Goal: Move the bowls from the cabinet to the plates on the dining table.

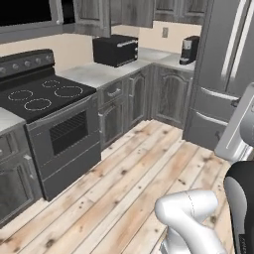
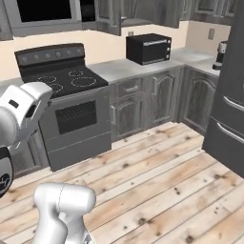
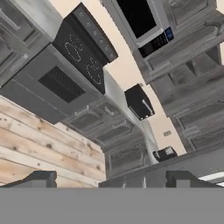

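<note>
My tool [image 3: 111, 180]: spread, empty, facing stove [image 3: 81, 54]; best to locate the cabinet first, approaching bowls squarely.

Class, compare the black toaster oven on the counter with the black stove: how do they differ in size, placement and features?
The toaster oven is a small box standing on the counter; the stove is far larger and stands on the floor. The stove has ring burners on top; the toaster oven's top is plain. Both are black with front doors.
</note>
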Controlling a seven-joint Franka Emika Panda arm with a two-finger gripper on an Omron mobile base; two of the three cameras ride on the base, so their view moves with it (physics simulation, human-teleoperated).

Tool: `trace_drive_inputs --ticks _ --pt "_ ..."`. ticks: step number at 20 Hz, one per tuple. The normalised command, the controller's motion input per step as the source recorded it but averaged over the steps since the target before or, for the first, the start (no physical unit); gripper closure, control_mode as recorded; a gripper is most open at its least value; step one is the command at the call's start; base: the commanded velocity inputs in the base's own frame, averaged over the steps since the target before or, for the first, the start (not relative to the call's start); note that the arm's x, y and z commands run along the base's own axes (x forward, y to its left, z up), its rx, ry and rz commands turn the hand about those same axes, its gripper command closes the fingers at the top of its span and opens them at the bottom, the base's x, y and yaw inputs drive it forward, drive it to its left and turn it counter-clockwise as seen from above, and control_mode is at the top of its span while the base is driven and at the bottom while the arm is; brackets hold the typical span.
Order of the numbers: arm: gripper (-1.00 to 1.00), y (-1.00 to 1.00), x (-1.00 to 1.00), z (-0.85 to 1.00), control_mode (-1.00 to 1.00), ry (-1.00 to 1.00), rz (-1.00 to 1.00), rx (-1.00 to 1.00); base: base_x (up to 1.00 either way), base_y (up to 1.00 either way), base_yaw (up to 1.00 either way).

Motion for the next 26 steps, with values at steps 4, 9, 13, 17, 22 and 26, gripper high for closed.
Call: trace_drive_inputs --ticks 4,9,13,17,22,26 --pt "-1.0 0.0 0.0 0.0 1.0 0.0 0.0 0.0 0.77 -0.2 0.26" --pt "-1.0 0.0 0.0 0.0 1.0 0.0 0.0 0.0 0.71 -0.27 0.25" --pt "-1.0 0.0 0.0 0.0 1.0 0.0 0.0 0.0 0.66 -0.31 0.25" --pt "-1.0 0.0 0.0 0.0 1.0 0.0 0.0 0.0 0.62 -0.33 0.25" --pt "-1.0 0.0 0.0 0.0 1.0 0.0 0.0 0.0 0.59 -0.34 0.25" --pt "-1.0 0.0 0.0 0.0 1.0 0.0 0.0 0.0 0.55 -0.38 0.25"
